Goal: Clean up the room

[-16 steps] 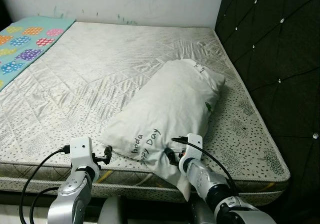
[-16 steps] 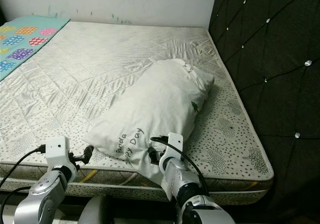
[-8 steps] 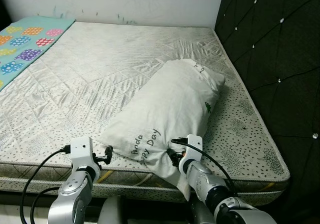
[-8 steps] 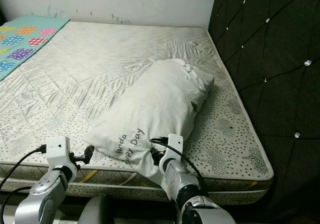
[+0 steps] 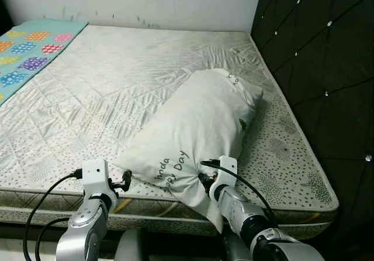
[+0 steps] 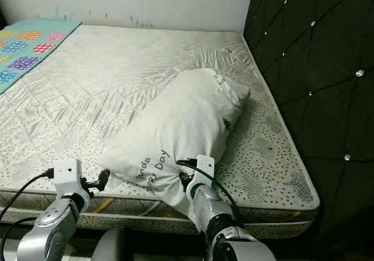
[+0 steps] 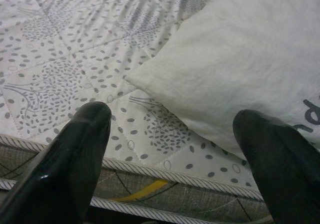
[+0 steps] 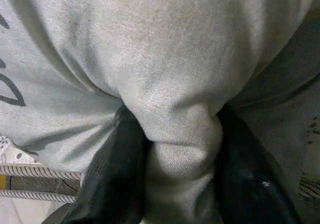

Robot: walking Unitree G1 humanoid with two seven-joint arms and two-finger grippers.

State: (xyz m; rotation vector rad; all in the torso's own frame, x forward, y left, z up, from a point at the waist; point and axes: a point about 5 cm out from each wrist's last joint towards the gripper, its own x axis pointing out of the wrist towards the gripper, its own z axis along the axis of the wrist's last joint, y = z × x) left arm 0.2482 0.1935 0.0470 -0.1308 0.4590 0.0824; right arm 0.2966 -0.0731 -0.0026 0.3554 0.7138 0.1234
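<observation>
My right gripper is reaching low, pinching the pillow corner at the mattress edge, while my left gripper hovers spread, probably just short.

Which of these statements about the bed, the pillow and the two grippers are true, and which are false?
1. The white fabric pillow lies on the grey patterned mattress. True.
2. The right gripper is open and apart from the pillow. False: it pinches the pillow's near corner.
3. The left gripper is open near the mattress edge. True.
4. The colourful dotted blanket covers the pillow. False: it lies at the far left.
</observation>
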